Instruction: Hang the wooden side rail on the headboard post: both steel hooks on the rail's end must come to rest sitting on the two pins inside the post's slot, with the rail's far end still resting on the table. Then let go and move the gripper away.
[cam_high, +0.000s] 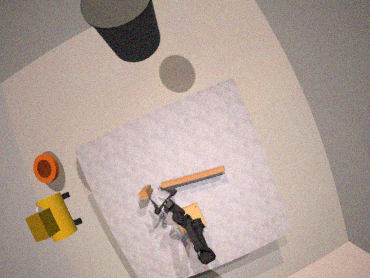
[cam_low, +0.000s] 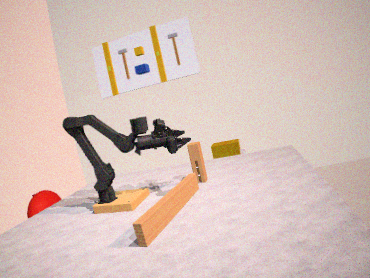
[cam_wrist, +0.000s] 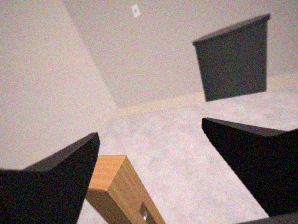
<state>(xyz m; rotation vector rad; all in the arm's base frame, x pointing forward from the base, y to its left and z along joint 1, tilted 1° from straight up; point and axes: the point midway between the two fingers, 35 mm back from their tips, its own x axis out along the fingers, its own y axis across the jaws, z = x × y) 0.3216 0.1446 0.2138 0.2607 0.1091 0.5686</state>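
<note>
The wooden side rail (cam_high: 195, 177) (cam_low: 167, 210) stands on its long narrow edge on the table. Its near-post end is apart from the headboard post in the top view; its hooks cannot be made out. The upright headboard post (cam_high: 145, 192) (cam_low: 195, 153) (cam_wrist: 113, 175) has a slot (cam_low: 198, 169) (cam_wrist: 144, 212) with small metallic pins low on its face. My gripper (cam_high: 156, 191) (cam_low: 187, 135) (cam_wrist: 151, 129) is open and empty, above the table near the post's top. In the wrist view the post's top shows beside the left finger. The rail is out of the wrist view.
The arm stands on a wooden base plate (cam_high: 196, 212) (cam_low: 120, 202), on the same table (cam_high: 200, 125) (cam_low: 260, 215) as the rail. Off the table are a dark bin (cam_high: 132, 42) (cam_wrist: 235, 62), an orange ring-shaped object (cam_high: 37, 169) and a yellow object (cam_high: 60, 215).
</note>
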